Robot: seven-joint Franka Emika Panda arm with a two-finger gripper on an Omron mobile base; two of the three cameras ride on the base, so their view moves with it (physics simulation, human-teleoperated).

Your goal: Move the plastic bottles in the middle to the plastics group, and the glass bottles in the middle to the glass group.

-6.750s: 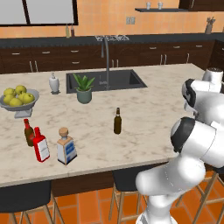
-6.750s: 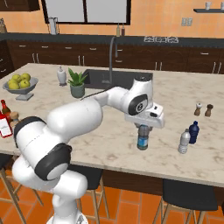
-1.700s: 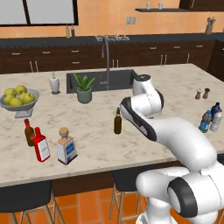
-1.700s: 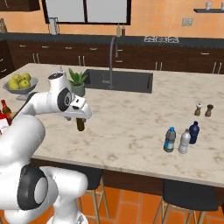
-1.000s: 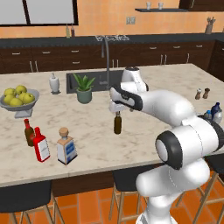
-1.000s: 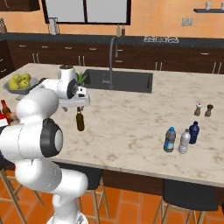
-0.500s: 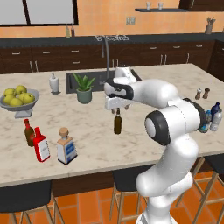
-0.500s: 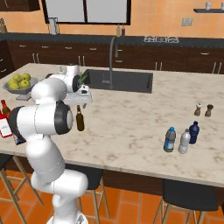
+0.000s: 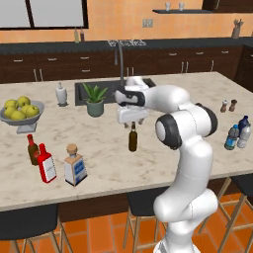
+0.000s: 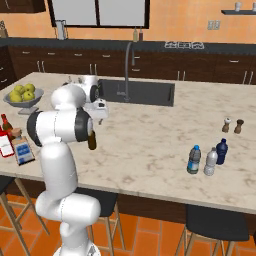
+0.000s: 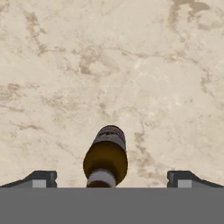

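The slim dark brown long-necked bottle [image 9: 133, 140] [image 10: 92, 141] stands upright mid-counter. My gripper [image 9: 132, 123] [image 10: 95, 122] hangs open right over its neck. In the hand view the bottle's top [image 11: 105, 158] sits between my spread fingertips [image 11: 42, 178], with neither touching it. The squarish clear bottle with a cork [image 9: 74, 166] [image 10: 21, 149] stands at the left beside the flat red bottle [image 9: 47, 163] and the short brown bottle [image 9: 32, 149]. At the right, the blue-labelled water bottle [image 10: 193, 160] [image 9: 231, 138] stands next to the pale clear bottle [image 10: 210, 161] and the dark blue bottle [image 10: 221, 151].
A fruit bowl [image 9: 21, 116], a potted plant [image 9: 95, 100] and a soap dispenser [image 9: 61, 94] stand behind the bottles at the left. The sink [image 10: 137, 93] with its tall faucet lies behind my hand. Salt and pepper shakers [image 10: 233, 125] stand at the far right.
The arm has swung from the bottles at the right across to the slim brown bottle. In the last half second the open hand has settled over its neck. The water bottle now stands free.
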